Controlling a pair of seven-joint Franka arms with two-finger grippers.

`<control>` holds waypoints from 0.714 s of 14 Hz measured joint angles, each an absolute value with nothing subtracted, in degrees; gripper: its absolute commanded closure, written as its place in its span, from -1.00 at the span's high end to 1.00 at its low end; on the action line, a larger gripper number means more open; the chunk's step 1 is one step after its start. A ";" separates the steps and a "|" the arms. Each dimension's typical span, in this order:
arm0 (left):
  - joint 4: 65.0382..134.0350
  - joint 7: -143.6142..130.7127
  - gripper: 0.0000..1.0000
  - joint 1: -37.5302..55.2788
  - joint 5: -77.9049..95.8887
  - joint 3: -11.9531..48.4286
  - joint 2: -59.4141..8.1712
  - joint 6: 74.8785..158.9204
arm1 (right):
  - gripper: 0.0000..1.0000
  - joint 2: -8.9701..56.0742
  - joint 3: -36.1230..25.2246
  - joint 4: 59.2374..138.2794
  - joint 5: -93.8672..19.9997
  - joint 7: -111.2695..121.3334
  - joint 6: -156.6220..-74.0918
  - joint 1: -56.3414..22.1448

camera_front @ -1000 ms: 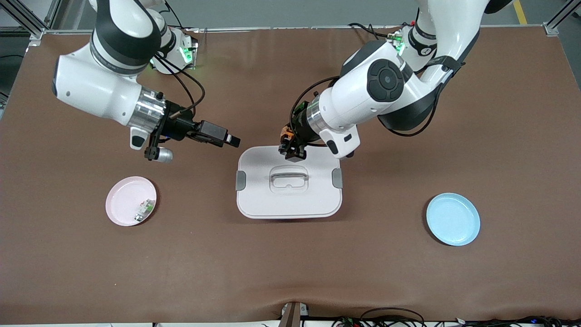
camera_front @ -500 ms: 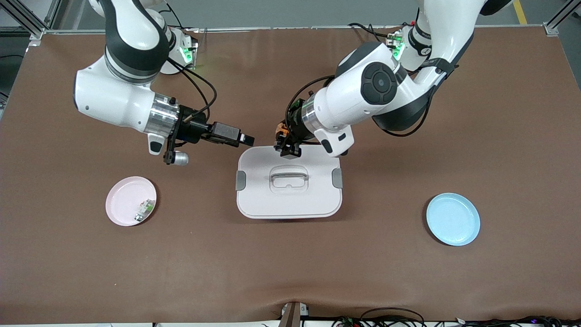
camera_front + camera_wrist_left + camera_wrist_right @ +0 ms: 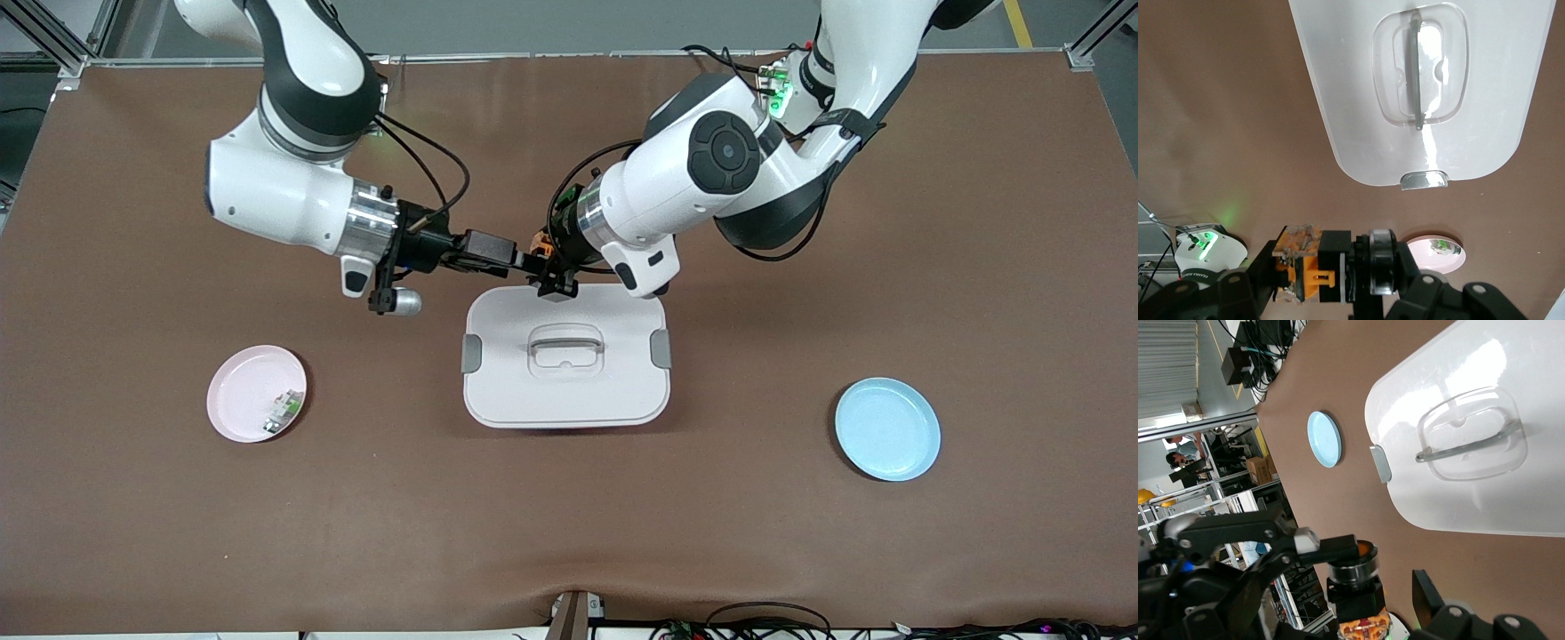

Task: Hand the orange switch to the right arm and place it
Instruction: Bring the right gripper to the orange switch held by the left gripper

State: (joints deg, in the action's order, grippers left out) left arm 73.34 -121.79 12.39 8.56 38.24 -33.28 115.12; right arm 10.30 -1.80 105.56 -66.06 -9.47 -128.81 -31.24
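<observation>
The orange switch (image 3: 541, 254), a stubby black part with an orange base and a silver ring, hangs over the white box's (image 3: 569, 396) edge farthest from the front camera. My left gripper (image 3: 553, 277) is shut on it. In the left wrist view the orange switch (image 3: 1305, 270) sits lengthwise in the left gripper (image 3: 1335, 273). My right gripper (image 3: 530, 260) is open around it. In the right wrist view the orange switch (image 3: 1353, 587) stands inside the right gripper (image 3: 1348, 593), and one black finger (image 3: 1427, 590) stays apart from it.
The white lidded box has a clear handle (image 3: 566, 345) and grey side clips. A pink plate (image 3: 244, 396) toward the right arm's end of the table holds a small green-and-white part (image 3: 283, 409). A blue plate (image 3: 887, 428) lies toward the left arm's end.
The right arm has swung across until its open gripper surrounds the switch. The left gripper has drawn slightly back toward the box's edge, still holding the switch.
</observation>
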 measured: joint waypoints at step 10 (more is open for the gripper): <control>72.80 -121.79 -1.00 12.55 8.57 38.15 -33.41 115.34 | 1.00 10.61 -1.85 108.45 -66.16 -7.40 -129.06 -33.01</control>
